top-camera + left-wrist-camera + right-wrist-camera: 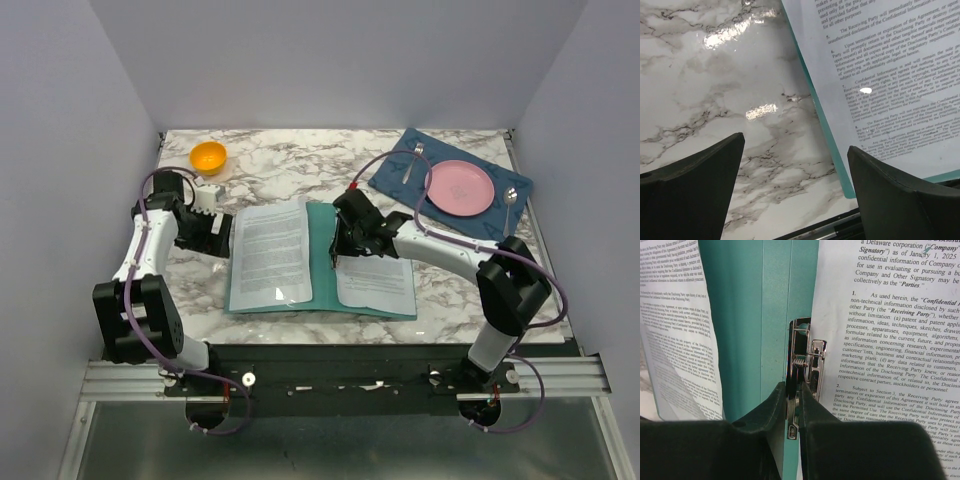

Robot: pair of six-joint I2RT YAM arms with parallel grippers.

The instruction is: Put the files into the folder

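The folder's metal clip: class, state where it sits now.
In the right wrist view, the metal clip sits inside the open folder beside its spine, at the left edge of the right-hand sheet, pinched by the right gripper.

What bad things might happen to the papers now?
The right gripper pinches the thin metal clip; it may slip off and the clip snap back. The right sheet lies against the clip, so its edge might crumple. The left sheet lies loose and bowed; the open left gripper isn't holding it, so it could slide.
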